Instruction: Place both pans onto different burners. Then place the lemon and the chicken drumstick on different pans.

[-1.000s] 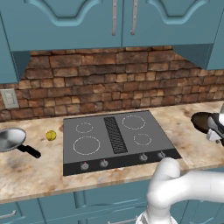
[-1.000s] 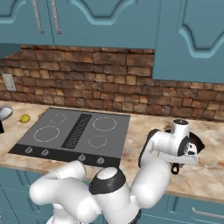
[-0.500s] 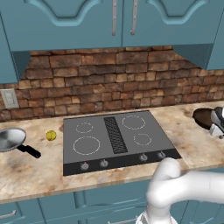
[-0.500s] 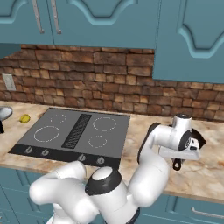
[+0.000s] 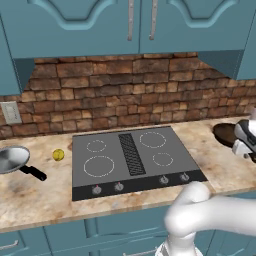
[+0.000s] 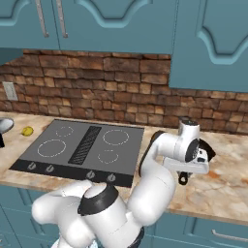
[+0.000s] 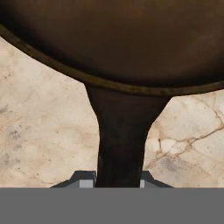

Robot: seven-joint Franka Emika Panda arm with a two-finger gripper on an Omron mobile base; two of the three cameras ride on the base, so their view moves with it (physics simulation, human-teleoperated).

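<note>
Gripper (image 7: pixel 118 183) state: both finger tips are pressed against the sides of the black handle (image 7: pixel 120 140) of the dark brown pan (image 7: pixel 113 39), one tip on each side, so the tool is clamped on that handle close to where it joins the pan body. The hand view shows the handle running straight from between the tips up to the pan's rim, with marbled countertop (image 7: pixel 39 131) beneath.

Dark brown pan location: held above the countertop to the right of the cooktop (image 5: pixel 132 157), well apart from it, near the brick backsplash (image 5: pixel 125 90). In the left base view the pan (image 5: pixel 226 134) sits at the right edge, partly covered by the white wrist. In the right base view the pan (image 6: pixel 207 147) shows as a dark sliver behind the hand.

Silver-grey pan (image 5: pixel 12 159) location: on the countertop to the left of the cooktop, handle pointing toward the front right. It is not on a burner.

Lemon (image 5: pixel 58 155) location: on the countertop between the silver-grey pan and the cooktop's left edge, just beside the cooktop, touching neither. The right base view shows the lemon (image 6: pixel 27 131) at the same spot.

Burners (image 5: pixel 98 166): four white circles, two on each side of the black centre vent strip (image 5: pixel 130 153), all unoccupied. Control knobs (image 5: pixel 118 186) line the front edge.

Teal cabinets (image 5: pixel 130 25) hang above the backsplash. A wall outlet (image 5: pixel 11 112) is on the brick at the left.
</note>
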